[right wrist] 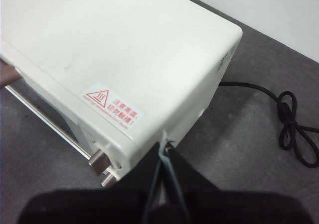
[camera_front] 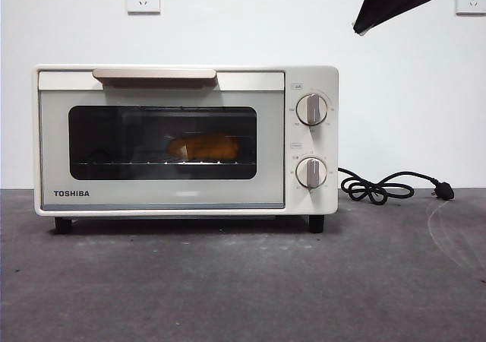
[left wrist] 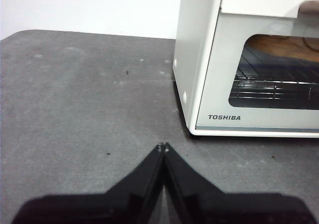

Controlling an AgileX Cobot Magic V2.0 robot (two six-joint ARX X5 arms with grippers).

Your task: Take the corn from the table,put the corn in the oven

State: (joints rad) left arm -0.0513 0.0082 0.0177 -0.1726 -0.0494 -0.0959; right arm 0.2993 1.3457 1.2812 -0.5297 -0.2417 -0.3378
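Both claws pinched empty; corn [camera_front: 203, 147] inside shut oven [camera_front: 163, 197], clearest from front

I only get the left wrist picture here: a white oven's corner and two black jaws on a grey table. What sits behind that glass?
Observer: In the front view a yellow-orange corn lies on the rack inside the oven, and the door looks closed.
Operator: Where is the other arm?
Observer: The right gripper hangs above the oven's top, at the end where the knobs are, jaws shut and holding nothing.
Operator: Is the oven plugged in?
Observer: No. Its black cord lies looped on the table beside the oven, with the plug resting loose on the surface.
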